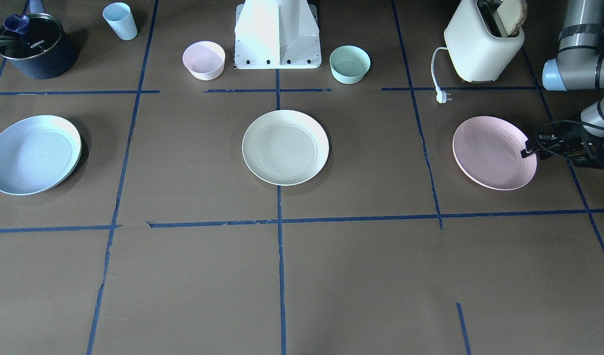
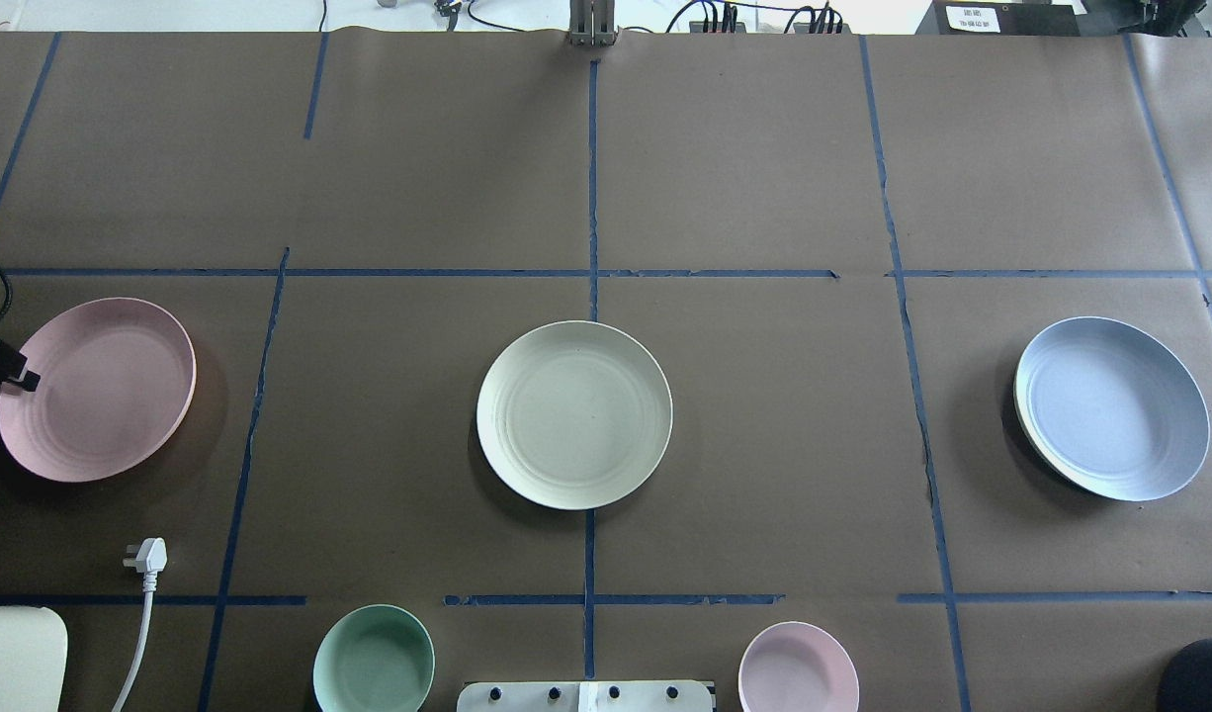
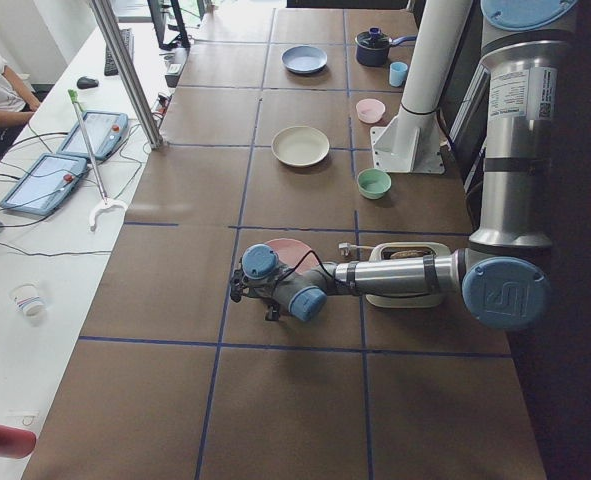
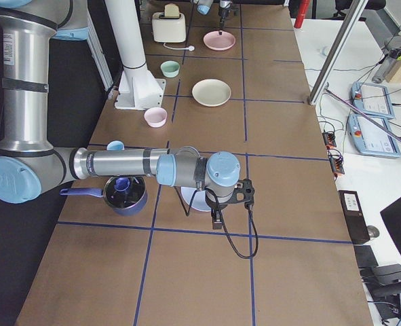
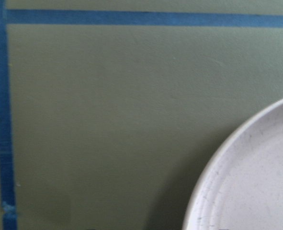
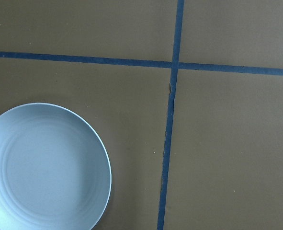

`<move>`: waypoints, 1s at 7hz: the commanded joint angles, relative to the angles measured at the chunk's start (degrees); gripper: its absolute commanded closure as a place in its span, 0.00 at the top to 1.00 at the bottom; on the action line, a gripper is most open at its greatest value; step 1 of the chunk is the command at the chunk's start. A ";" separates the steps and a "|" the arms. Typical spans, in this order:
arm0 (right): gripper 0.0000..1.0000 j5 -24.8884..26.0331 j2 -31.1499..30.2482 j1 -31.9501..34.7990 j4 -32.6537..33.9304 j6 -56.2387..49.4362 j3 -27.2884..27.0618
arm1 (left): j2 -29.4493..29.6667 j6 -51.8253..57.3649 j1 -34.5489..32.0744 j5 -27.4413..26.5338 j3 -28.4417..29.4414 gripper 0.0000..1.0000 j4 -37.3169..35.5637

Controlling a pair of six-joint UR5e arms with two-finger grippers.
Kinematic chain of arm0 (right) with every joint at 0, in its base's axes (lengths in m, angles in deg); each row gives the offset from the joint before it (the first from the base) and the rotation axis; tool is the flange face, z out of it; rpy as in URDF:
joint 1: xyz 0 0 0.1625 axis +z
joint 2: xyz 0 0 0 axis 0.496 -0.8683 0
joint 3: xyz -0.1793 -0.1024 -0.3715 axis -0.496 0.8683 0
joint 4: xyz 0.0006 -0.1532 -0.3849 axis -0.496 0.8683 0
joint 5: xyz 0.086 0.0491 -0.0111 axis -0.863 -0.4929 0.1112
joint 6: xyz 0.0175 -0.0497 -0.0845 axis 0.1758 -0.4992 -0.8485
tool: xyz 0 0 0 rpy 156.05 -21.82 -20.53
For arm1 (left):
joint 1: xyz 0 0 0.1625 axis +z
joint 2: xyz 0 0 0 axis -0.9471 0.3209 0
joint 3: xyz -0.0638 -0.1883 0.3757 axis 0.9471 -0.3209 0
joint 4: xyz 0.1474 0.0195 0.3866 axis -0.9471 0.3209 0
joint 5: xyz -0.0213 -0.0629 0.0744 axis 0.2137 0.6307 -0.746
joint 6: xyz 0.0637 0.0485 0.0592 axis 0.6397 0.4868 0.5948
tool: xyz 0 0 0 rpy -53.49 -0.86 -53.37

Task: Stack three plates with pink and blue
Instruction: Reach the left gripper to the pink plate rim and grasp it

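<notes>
Three plates lie apart in a row on the brown table. The cream plate (image 1: pixel 285 147) (image 2: pixel 573 414) is in the middle. The pale pink plate (image 1: pixel 491 153) (image 2: pixel 97 389) is on my left side and the light blue plate (image 1: pixel 32 154) (image 2: pixel 1112 407) on my right. My left gripper (image 1: pixel 527 151) (image 2: pixel 23 376) is low at the pink plate's outer rim, with one black fingertip over the rim. It is partly open and closing. Its wrist view shows only the plate's edge (image 5: pixel 256 182). My right gripper (image 4: pixel 217 219) hovers near the blue plate (image 6: pixel 43 167). It is wide open.
Near the robot's base (image 1: pixel 277 34) stand a small pink bowl (image 1: pixel 204 59) and a mint bowl (image 1: pixel 350 63). A toaster (image 1: pixel 482 42) with bread and its loose plug (image 1: pixel 444 96) sit behind the pink plate. A dark pot (image 1: pixel 35 45) and a blue cup (image 1: pixel 120 20) stand behind the blue plate.
</notes>
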 commanded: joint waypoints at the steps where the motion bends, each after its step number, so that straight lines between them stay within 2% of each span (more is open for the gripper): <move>1: 1.00 0.02 0.08 -0.17 -0.10 -0.19 0.03 | 0.62 -0.35 0.35 0.09 -0.28 0.00 0.10; 2: 1.00 0.02 0.08 -0.17 -0.01 -0.19 0.03 | 1.24 -1.05 0.26 0.09 -1.16 0.00 0.36; 3: 1.00 0.02 0.17 -0.61 -0.10 -0.28 -0.05 | 1.94 -6.45 0.26 0.17 -5.78 0.00 1.15; 4: 1.00 -0.06 0.17 -0.78 -0.10 -0.19 -0.14 | 4.90 -15.21 0.26 3.74 -9.83 0.00 1.07; 5: 1.00 -0.59 0.17 -2.18 -0.10 -0.19 -0.32 | 10.42 -24.34 0.35 7.34 -11.69 0.00 0.98; 7: 1.00 -0.59 0.52 -3.24 -0.19 -0.19 -0.58 | 17.46 -40.17 11.10 4.16 -18.98 0.00 0.54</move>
